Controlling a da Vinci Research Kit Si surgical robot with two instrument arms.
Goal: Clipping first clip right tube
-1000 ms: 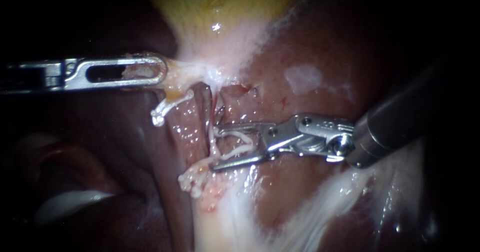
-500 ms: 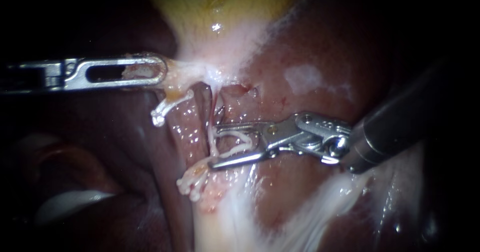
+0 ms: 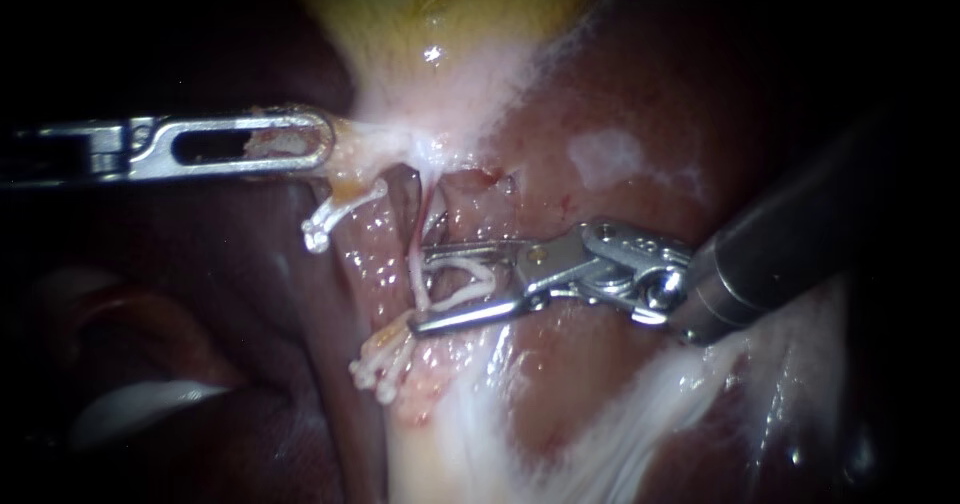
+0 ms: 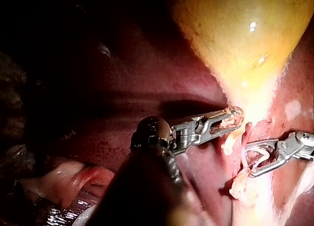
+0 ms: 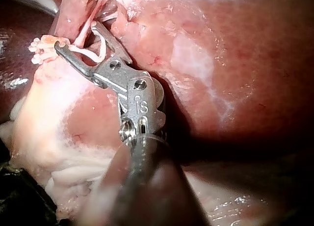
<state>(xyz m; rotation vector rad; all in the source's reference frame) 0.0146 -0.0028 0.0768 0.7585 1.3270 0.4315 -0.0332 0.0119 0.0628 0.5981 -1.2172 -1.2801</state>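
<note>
Within 1 s our right instrument [image 3: 420, 290], jaws wide but gripping the white clip [image 3: 488, 282], slid left to straddle the thin right tube [image 3: 415, 264] at frame centre, so closing looked near, while our left instrument [image 3: 322, 144] stayed clamped on the gallbladder [image 3: 440, 24] neck.

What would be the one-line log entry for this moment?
left instrument: shut on gallbladder | right instrument: holds open clip, tube between jaw tips | clip: not yet closed

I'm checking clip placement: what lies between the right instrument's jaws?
Endoscope view: the right instrument holds a white V-shaped clip between them, and a thin pale tube crosses at the jaw tips.
</note>
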